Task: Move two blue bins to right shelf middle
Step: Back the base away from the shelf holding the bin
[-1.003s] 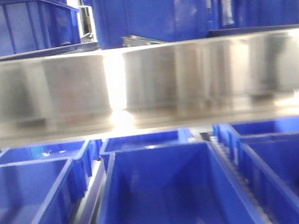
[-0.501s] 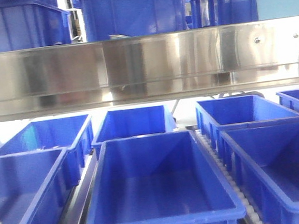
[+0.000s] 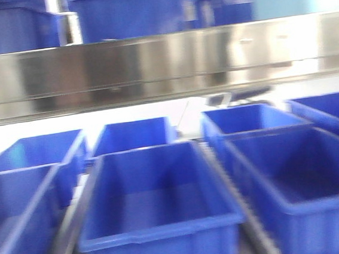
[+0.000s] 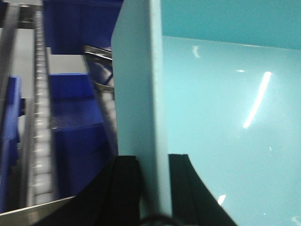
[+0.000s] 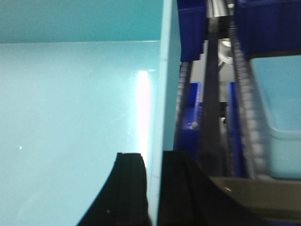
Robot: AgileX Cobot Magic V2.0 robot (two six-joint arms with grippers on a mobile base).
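Your left claw (image 4: 153, 162) and right claw (image 5: 151, 157) each clamp a side wall of the pale turquoise plastic bin (image 4: 225, 117), held level with the upper shelf. Ahead, open deep-blue plastic bins (image 3: 158, 194) sit below the brushed-steel shelf beam (image 3: 151, 62), with more dark-blue bins (image 3: 128, 11) above it.

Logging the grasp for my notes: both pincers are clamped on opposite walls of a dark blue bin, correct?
Only the colour is wrong. The bin whose walls the left pincer and right pincer clamp is pale turquoise, not dark blue; both wrist views show it.
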